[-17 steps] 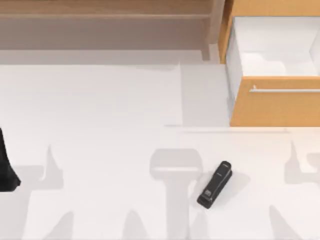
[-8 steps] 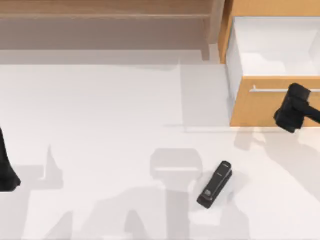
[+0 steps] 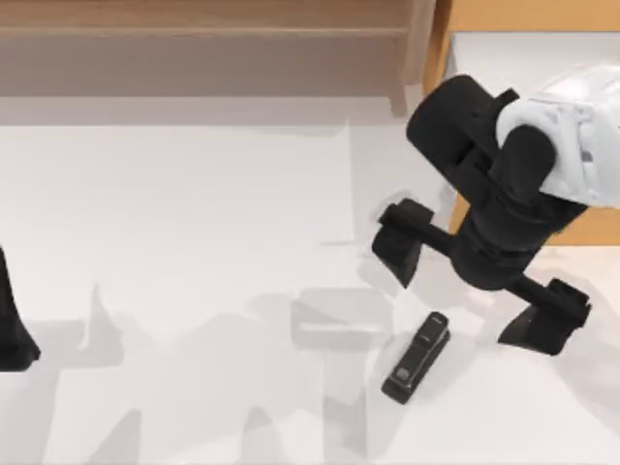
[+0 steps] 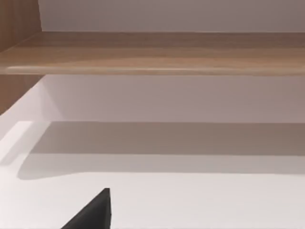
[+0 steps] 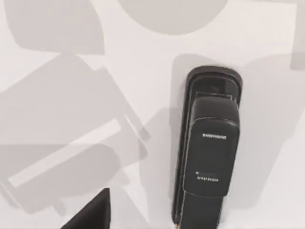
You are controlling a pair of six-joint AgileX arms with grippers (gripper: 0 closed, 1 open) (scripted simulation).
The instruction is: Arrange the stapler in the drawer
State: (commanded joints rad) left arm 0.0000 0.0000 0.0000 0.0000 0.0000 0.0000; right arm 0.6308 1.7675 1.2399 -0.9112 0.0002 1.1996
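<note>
On the white table, in front of the drawer and a little to its left, the stapler lies flat and at a slant, touching nothing. Above it hangs the right gripper, its two fingers spread wide and holding nothing, one to each side of the stapler's far end but well clear of it. From the right wrist view the stapler looks a stiff, compact block with a smooth, glossy top, so it is probably light but apt to slip; its hinged upper arm may give if pressed from above. The surest hold is likely across its narrow width, on the long flat sides near the middle. Away from the drawer, at the table's left edge, the left gripper stays parked.
</note>
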